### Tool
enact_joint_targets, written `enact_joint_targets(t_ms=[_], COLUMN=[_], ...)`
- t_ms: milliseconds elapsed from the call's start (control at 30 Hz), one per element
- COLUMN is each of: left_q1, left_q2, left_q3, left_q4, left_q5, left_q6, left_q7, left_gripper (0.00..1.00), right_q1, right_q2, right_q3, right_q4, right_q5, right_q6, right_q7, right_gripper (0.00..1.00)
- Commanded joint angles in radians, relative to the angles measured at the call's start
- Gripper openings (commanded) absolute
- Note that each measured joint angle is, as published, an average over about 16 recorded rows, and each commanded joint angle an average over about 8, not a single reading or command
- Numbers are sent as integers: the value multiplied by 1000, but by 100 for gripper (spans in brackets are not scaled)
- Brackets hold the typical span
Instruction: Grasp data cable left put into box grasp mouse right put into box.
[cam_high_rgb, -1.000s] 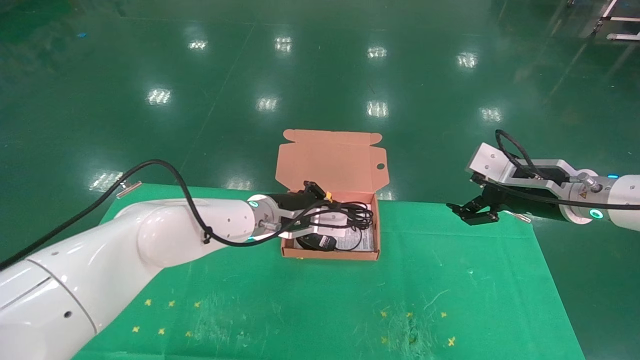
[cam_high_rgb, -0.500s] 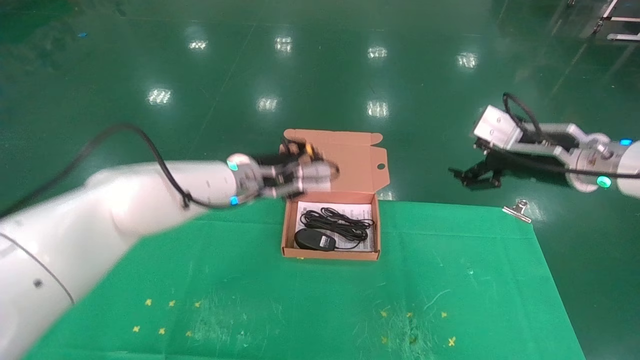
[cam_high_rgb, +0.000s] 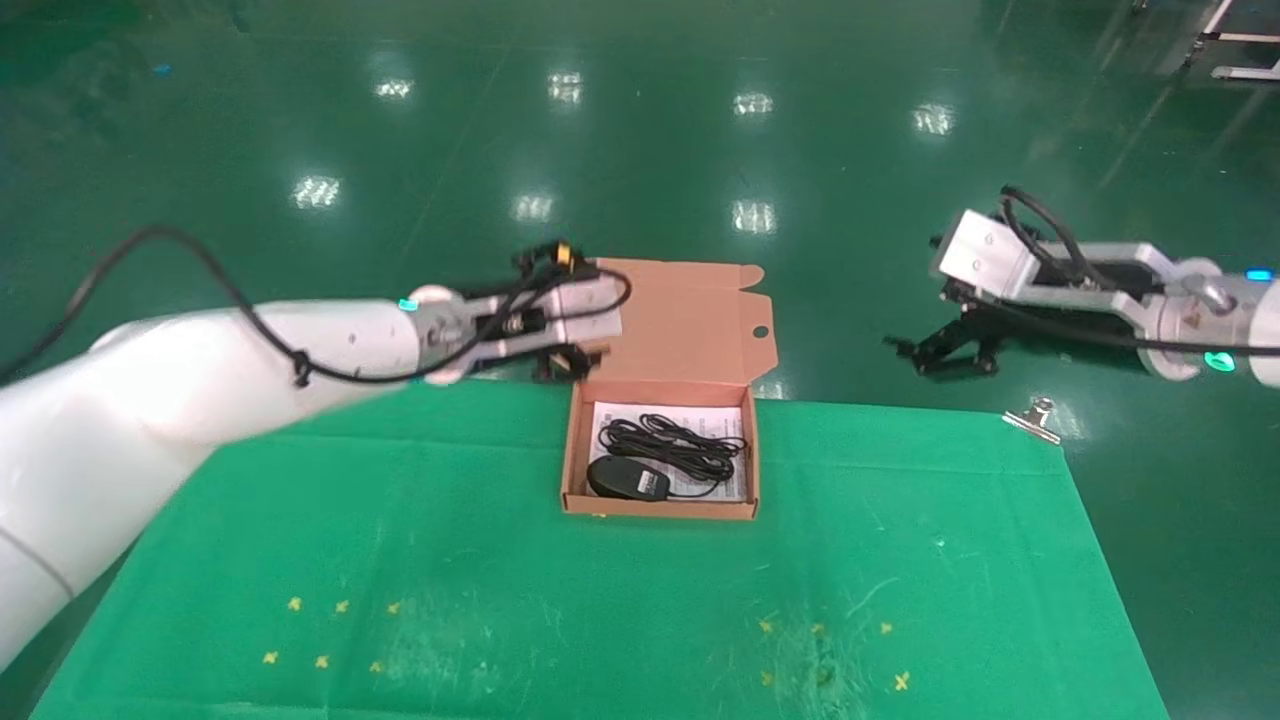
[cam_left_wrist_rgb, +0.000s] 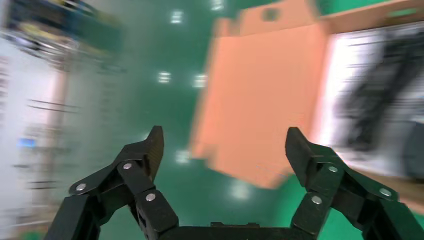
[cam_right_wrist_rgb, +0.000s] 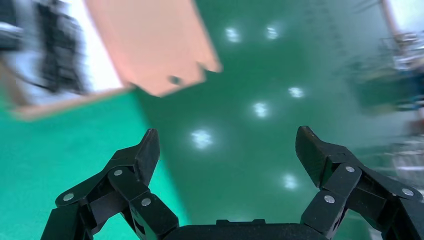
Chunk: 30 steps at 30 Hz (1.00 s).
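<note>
On green mat (cam_high_rgb: 500, 560), orange-brown box (cam_high_rgb: 575, 470)

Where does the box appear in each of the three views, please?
Head view: the box sits open at the far middle of the green cloth.
Left wrist view: its lid and white sheet, beyond the open left gripper.
Right wrist view: beyond the open right gripper.
Shared landmark: the lid's round hole.

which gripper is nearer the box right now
Left. The left gripper hangs open just off the box's far left corner, beside the lid. The right gripper is open too, well off to its right, beyond the table.
</note>
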Motion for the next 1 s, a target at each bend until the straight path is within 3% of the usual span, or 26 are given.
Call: enact_joint_targets(t_ms=[33, 1000], left_q1=[20, 340], left_q2=[-24, -411], left_q3=[-30, -513], left_q4=[-21, -350], left_q5=[-35, -595], left_q6=[37, 625], left_q7=[-6, -94], left_gripper=[100, 100], right_q1=[-20, -342], right_q2=[6, 102], right_q3=[21, 357], right_q4=[11, 188], right_q5=[32, 540], right_q6=[-25, -424], right_q7=[-1, -21], right_gripper=[100, 100])
